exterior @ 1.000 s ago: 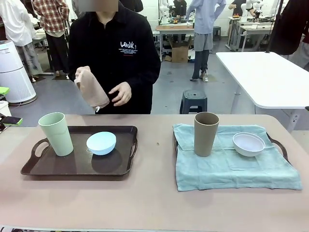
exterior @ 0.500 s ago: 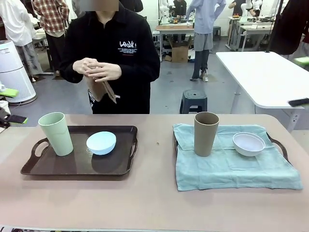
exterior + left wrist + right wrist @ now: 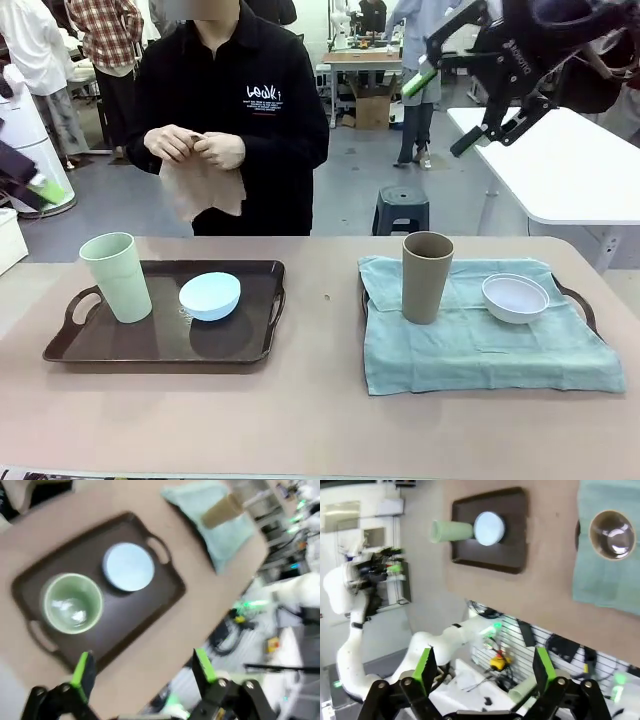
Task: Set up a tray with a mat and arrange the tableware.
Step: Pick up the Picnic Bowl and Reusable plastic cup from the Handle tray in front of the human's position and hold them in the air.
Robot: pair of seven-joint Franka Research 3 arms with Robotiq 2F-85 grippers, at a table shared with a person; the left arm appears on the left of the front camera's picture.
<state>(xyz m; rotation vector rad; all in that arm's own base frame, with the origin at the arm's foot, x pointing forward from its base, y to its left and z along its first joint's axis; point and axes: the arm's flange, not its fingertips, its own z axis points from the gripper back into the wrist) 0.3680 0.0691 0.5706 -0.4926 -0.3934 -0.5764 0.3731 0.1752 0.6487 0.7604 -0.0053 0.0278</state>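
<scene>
Since a second ago your right gripper (image 3: 445, 110) has swung in high at the right, jaws apart and empty; your left gripper (image 3: 141, 665) is spread too. Your pale green tumbler (image 3: 116, 277) and light blue bowl (image 3: 210, 295) stand on the dark tray (image 3: 160, 345), while the tan-brown tumbler (image 3: 427, 276) and white bowl (image 3: 515, 297) sit on the teal mat (image 3: 480, 350).

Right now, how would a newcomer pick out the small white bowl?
Find the pale teal cloth mat on the robot's right side of the beige table. Two things stand on it; the small round white bowl sits right of the tall tan-brown tumbler. It is low, wide and white, not tall.
</scene>
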